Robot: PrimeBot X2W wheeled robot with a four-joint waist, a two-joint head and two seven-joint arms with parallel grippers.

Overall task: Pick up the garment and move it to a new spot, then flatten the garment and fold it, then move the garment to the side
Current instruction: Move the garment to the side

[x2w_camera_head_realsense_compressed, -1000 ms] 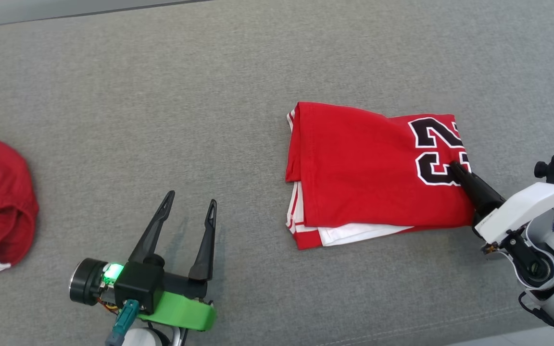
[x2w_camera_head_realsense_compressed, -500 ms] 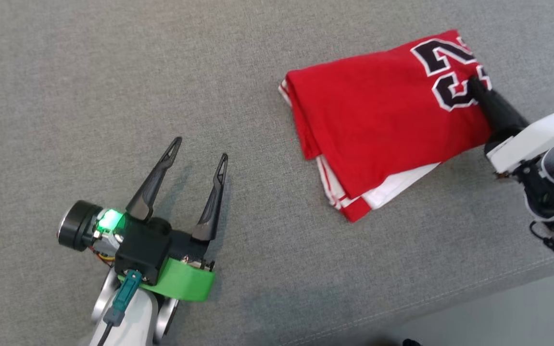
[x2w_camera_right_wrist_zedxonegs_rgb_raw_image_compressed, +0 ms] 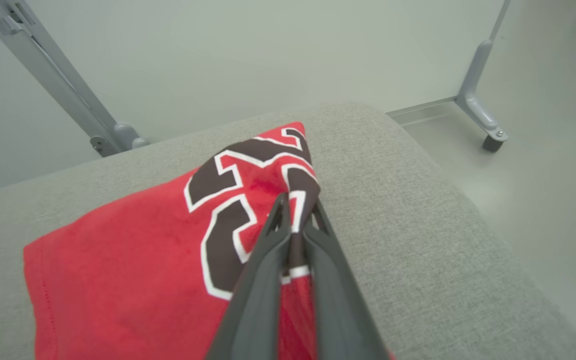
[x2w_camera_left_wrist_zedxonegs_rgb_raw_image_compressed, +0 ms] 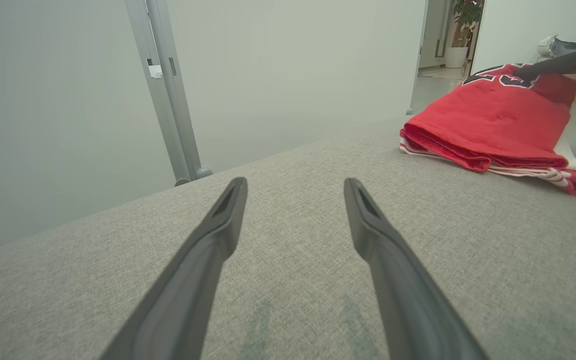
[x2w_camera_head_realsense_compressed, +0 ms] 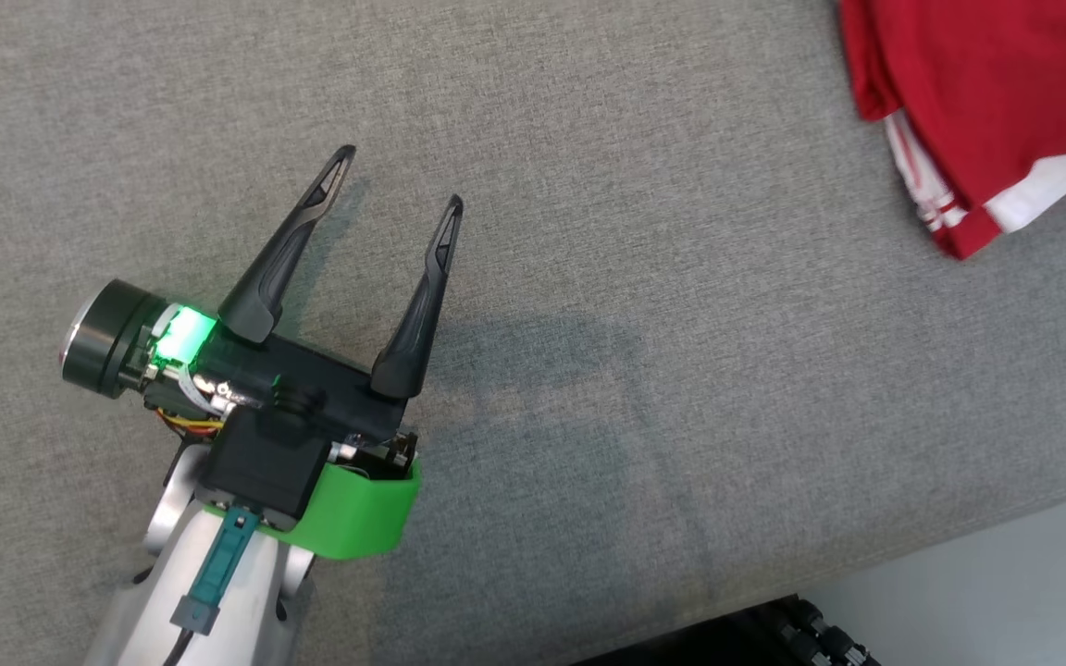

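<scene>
Head view: the camera has swung since 1 second ago, so the folded red garment (x2w_camera_head_realsense_compressed: 977,83) now shows cut off at the top right rather than mid-right. It lies on the grey surface (x2w_camera_head_realsense_compressed: 635,277), toward its right end. The left gripper (x2w_camera_head_realsense_compressed: 400,176) hovers over bare fabric, fingers spread wide as before.

Left wrist view: the garment lies well apart, to the right.

Right wrist view: the right gripper (x2w_camera_right_wrist_zedxonegs_rgb_raw_image_compressed: 298,202) pinches a fold of the garment at its black number (x2w_camera_right_wrist_zedxonegs_rgb_raw_image_compressed: 218,200), near the surface's rounded corner.
</scene>
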